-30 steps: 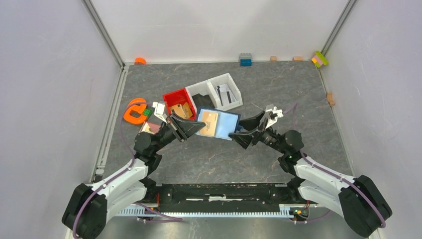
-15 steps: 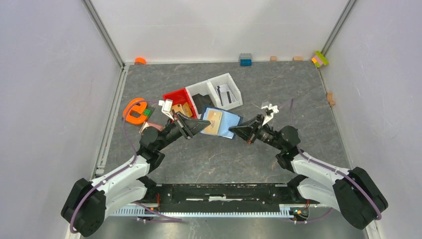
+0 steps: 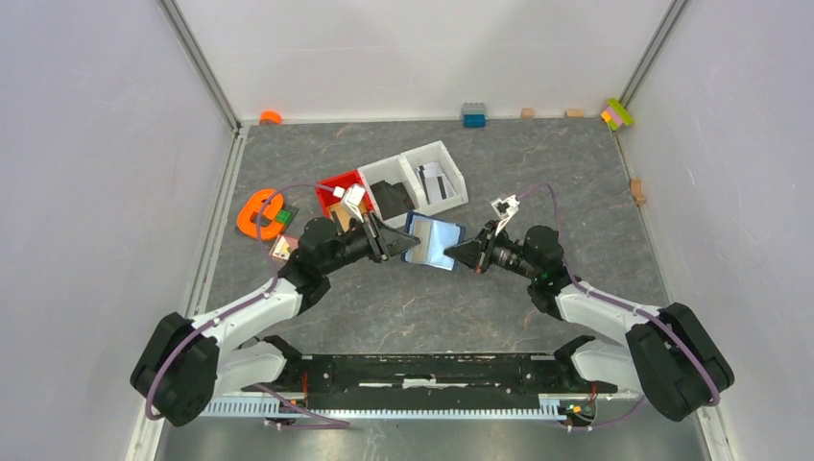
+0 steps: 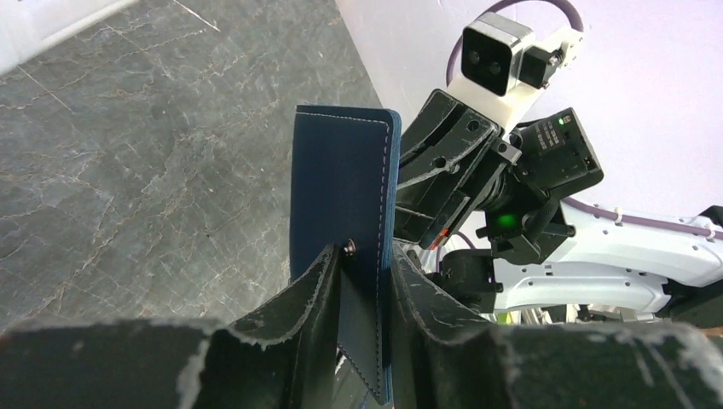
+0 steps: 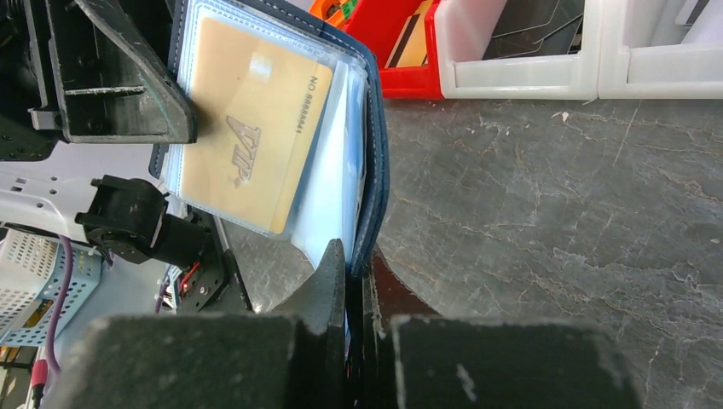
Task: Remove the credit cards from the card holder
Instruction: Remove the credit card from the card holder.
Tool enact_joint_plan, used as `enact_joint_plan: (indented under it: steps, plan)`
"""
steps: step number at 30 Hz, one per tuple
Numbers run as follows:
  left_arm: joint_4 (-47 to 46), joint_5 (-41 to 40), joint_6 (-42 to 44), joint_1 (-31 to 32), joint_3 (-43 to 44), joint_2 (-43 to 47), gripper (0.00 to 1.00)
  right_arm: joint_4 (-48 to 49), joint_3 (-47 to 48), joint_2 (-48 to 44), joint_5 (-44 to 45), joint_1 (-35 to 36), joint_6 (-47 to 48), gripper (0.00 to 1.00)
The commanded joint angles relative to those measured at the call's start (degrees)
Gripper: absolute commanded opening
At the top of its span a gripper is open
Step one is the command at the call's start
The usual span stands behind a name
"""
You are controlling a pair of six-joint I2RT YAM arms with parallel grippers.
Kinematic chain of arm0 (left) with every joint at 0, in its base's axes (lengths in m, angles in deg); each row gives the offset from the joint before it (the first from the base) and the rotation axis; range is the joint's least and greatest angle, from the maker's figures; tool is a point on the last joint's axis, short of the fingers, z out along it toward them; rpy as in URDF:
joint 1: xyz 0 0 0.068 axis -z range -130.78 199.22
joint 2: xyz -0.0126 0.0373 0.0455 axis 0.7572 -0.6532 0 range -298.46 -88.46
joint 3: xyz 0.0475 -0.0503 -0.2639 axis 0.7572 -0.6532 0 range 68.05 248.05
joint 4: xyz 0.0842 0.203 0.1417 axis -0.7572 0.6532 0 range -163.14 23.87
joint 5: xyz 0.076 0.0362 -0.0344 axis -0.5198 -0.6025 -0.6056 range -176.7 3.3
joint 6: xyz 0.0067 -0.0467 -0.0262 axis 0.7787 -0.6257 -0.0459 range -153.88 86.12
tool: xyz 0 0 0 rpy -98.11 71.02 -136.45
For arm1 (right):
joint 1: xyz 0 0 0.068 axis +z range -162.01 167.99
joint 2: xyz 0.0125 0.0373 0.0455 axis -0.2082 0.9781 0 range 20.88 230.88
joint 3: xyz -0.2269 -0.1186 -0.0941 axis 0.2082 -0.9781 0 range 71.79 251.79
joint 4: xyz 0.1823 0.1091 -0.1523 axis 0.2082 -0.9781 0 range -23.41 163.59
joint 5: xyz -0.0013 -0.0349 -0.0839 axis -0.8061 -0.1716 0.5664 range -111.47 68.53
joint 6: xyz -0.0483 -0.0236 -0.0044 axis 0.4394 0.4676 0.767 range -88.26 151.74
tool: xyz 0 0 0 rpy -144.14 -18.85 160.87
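Left tool [image 4: 362, 266] and right tool [image 5: 351, 266] each grasp opposite edges of the card holder [image 5: 373, 145], held open above the surface [image 3: 576, 192].

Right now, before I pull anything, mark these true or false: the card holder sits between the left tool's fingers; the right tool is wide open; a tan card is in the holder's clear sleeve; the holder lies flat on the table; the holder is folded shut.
1. The card holder sits between the left tool's fingers. True.
2. The right tool is wide open. False: it is shut on the holder's edge.
3. A tan card is in the holder's clear sleeve. True.
4. The holder lies flat on the table. False: it is held up off it, between the two tools.
5. The holder is folded shut. False: it is open, with its inside showing.
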Motion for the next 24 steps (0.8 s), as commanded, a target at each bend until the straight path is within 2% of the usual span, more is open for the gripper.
enact_joint_plan:
  steps: [1, 11, 24]
  plan:
    - [-1.6, 4.6, 1.5, 0.3, 3.6, -1.5, 0.33, -0.3, 2.8, 0.5, -1.8, -0.2, 1.4, 0.0]
    - [-1.7, 4.4, 2.0, 0.4, 3.1, -0.3, 0.36, -0.2, 2.9, 0.4, -2.7, -0.2, 1.4, 0.0]
    - [-4.7, 7.3, 0.4, 0.5, 3.3, -1.9, 0.33, 2.3, 2.5, 0.5, -4.7, -0.2, 0.3, 0.0]
